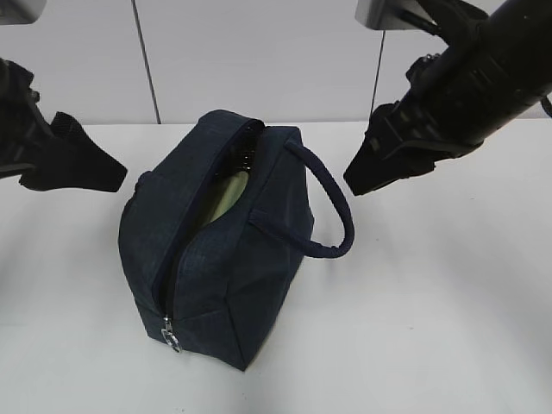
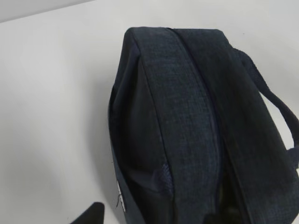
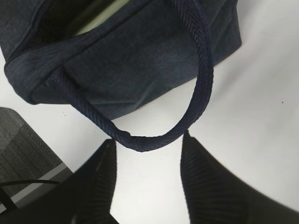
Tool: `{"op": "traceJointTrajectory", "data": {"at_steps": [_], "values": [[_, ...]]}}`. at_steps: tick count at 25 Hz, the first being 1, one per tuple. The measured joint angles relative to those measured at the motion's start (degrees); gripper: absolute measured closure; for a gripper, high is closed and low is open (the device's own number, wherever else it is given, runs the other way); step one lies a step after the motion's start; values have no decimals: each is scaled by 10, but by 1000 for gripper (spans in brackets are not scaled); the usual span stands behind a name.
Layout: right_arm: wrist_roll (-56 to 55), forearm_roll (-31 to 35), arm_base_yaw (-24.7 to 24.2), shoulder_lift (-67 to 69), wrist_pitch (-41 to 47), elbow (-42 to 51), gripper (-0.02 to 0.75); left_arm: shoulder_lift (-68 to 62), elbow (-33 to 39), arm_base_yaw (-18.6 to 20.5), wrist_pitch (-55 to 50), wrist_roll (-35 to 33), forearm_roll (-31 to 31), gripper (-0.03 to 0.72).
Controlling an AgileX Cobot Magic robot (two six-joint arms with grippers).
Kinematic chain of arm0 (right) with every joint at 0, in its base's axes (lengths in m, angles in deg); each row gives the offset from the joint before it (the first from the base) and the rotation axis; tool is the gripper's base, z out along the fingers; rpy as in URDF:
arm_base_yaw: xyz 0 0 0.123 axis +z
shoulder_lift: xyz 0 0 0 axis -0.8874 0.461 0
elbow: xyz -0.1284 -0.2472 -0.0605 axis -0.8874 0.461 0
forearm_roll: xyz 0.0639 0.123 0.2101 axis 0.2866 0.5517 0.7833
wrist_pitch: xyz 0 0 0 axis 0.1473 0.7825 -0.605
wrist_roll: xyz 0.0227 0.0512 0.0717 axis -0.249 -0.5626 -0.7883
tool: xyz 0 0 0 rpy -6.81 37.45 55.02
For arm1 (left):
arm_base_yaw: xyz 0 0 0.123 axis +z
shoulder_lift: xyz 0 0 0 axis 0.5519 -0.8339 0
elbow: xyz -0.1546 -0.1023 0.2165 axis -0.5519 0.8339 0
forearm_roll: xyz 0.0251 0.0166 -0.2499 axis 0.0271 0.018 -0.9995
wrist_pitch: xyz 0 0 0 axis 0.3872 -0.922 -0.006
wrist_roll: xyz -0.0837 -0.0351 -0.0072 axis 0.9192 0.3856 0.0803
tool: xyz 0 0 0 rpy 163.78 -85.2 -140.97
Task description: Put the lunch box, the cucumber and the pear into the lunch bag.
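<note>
The lunch bag [image 1: 220, 250] stands on the white desk [image 1: 431, 328], its top unzipped, a pale green lid [image 1: 226, 197] visible inside. The right gripper [image 3: 148, 156] hovers just beside the loop handle [image 3: 154, 140], fingers [image 3: 205, 182] spread, holding nothing. The left gripper [image 1: 73, 159] hangs left of the bag; its fingers are part open. No legible writing.

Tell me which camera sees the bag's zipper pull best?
The exterior view: the zipper pull hangs plainly at the lunch bag's near end. The left wrist view shows only a pale blurred bit low on the bag; the right wrist view shows none.
</note>
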Motion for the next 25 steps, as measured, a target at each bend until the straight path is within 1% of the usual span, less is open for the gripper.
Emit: {"op": "traceJointTrajectory", "data": {"at_steps": [6, 12, 16, 25], "values": [[0, 0, 0, 0, -21, 0, 384, 0, 0, 0, -1, 0, -2, 366], [0, 15, 0, 0, -49, 0, 384, 0, 0, 0, 2, 0, -2, 428], [-1, 30, 0, 0, -53, 0, 384, 0, 0, 0, -2, 0, -2, 436], [-1, 31, 0, 1, -64, 0, 385, 0, 0, 0, -16, 0, 0, 436]]}}
